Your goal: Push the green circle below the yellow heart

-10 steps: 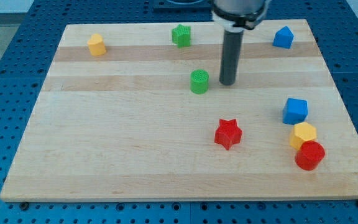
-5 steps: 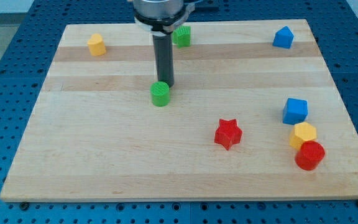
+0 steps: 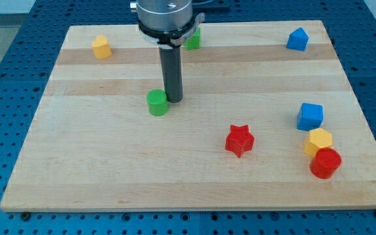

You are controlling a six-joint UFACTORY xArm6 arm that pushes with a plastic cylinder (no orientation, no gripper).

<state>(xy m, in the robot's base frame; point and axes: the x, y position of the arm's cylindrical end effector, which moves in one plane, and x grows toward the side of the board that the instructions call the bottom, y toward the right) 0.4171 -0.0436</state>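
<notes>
Your tip point(image 3: 173, 99) touches the right edge of the green circle point(image 3: 156, 102), mid-tabletop point(image 3: 96, 163); no end effector, just a rod, nothing grasped. Yellow heart point(image 3: 100, 46) sits top-left, path between clear. Green block point(image 3: 192, 40) partly hidden behind the rod; red star point(image 3: 239, 140) well apart.

My tip point(image 3: 173, 99) just right of green circle point(image 3: 156, 102), yellow heart point(image 3: 100, 47) upper left.

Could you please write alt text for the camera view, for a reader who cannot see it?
My tip touches the right side of the green circle near the middle of a wooden board, with the yellow heart far off at the view's top left. A red star sits right of centre.
</notes>
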